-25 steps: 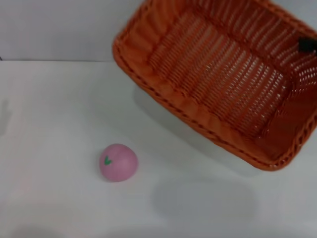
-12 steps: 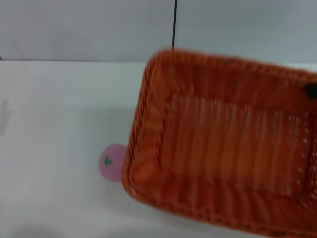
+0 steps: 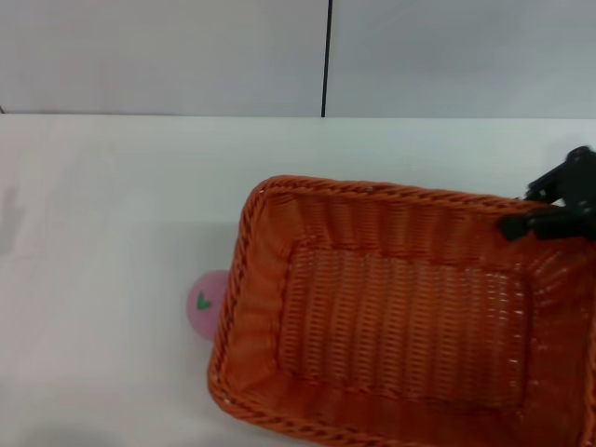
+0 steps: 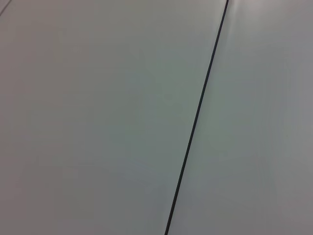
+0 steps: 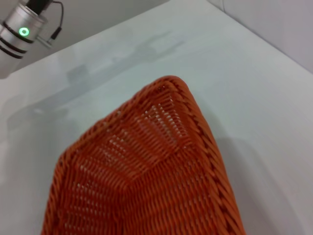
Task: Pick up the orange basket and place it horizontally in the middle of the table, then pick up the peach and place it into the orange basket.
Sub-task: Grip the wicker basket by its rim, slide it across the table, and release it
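Observation:
The orange basket [image 3: 244,279] lies lengthwise across the white table [image 3: 112,186], open side up and empty, filling the lower right of the head view. My right gripper [image 3: 533,220] is at the right end of its far rim, shut on that rim. In the right wrist view one corner of the basket [image 5: 146,171] juts out over the table [image 5: 254,73]. The pink peach [image 3: 202,304] sits at the basket's left wall, half hidden by it. I cannot tell whether the basket rests on the table or hangs just above it. My left gripper is out of view.
A grey wall with a dark vertical seam [image 3: 326,56] backs the table. A silver arm joint with a green light [image 5: 22,29] shows far off in the right wrist view. White tabletop stretches left of the peach and behind the basket.
The basket has swung from a tilted pose at the upper right to lie lengthwise, lower and nearer the middle. It now covers part of the peach, which has not moved.

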